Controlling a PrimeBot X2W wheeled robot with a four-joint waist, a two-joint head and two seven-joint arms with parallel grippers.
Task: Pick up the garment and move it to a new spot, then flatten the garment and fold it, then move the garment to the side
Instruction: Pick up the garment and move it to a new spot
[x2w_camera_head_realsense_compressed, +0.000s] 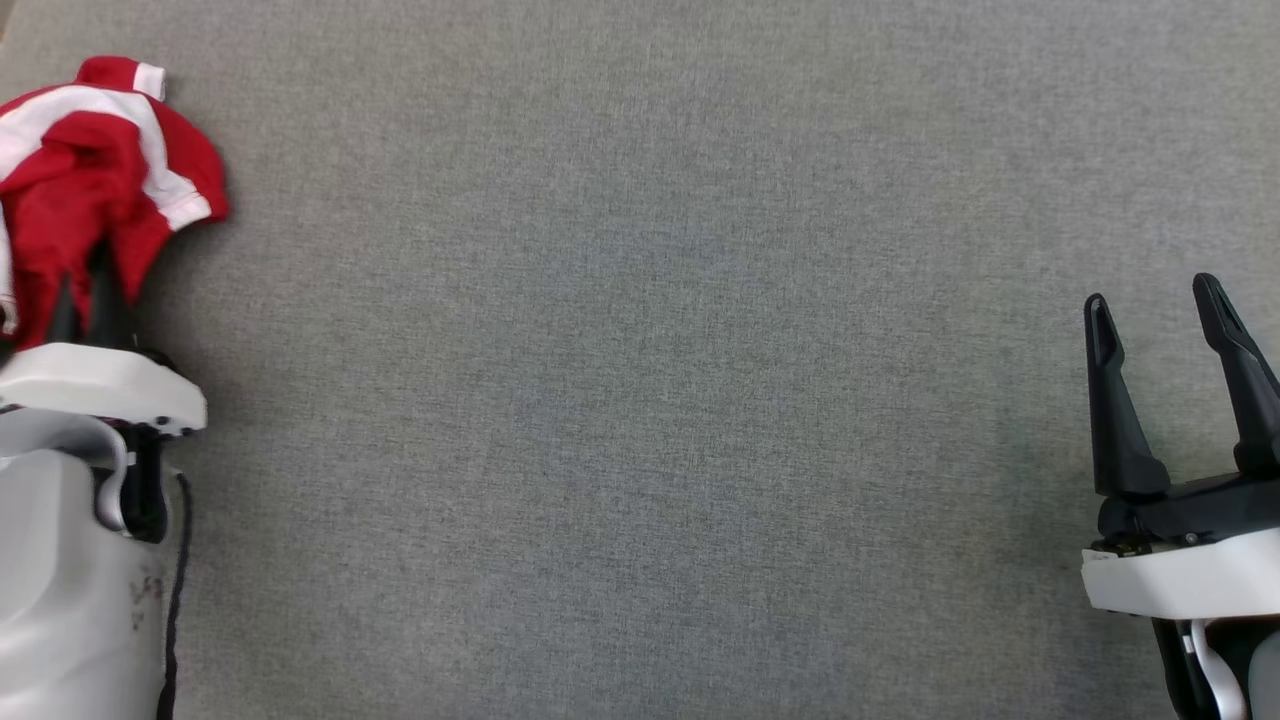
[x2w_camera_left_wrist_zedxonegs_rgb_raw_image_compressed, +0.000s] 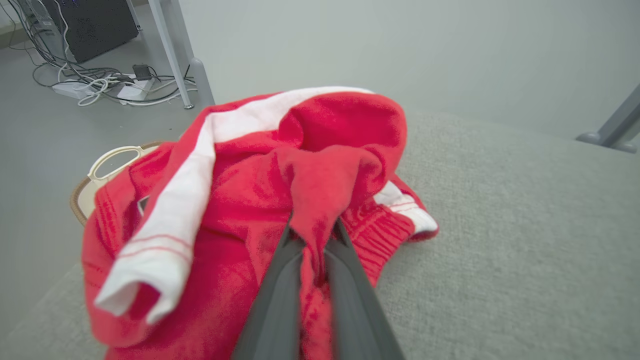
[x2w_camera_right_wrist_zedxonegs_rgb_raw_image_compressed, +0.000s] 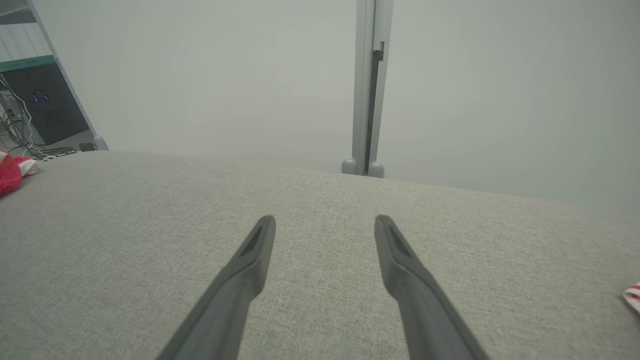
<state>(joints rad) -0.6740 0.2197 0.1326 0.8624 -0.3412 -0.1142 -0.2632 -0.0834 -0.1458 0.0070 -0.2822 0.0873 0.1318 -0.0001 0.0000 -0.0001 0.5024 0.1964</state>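
Grey woven cloth covers the table (x2w_camera_head_realsense_compressed: 640, 400) in front of me. Nearest, at 3 o'clock in my head view, my right gripper (x2w_camera_head_realsense_compressed: 1152, 292) hovers with its jaws spread, holding nothing. At 9 o'clock my left gripper (x2w_camera_left_wrist_zedxonegs_rgb_raw_image_compressed: 315, 227) has its jaws pinched onto a fold of the garment (x2w_camera_left_wrist_zedxonegs_rgb_raw_image_compressed: 235, 200), a red piece with white stripes, bunched at the table's left edge, about 10 o'clock. I judge the task barely begun: the pinch is made, but carrying, flattening, folding and setting aside are all left. Crumpled as it is, the heap runs roughly 6 to 12 away from my fingers, a white-edged hem poking toward 1 o'clock. Its true long axis I cannot tell. Beyond it sits a basket (x2w_camera_left_wrist_zedxonegs_rgb_raw_image_compressed: 100, 167).
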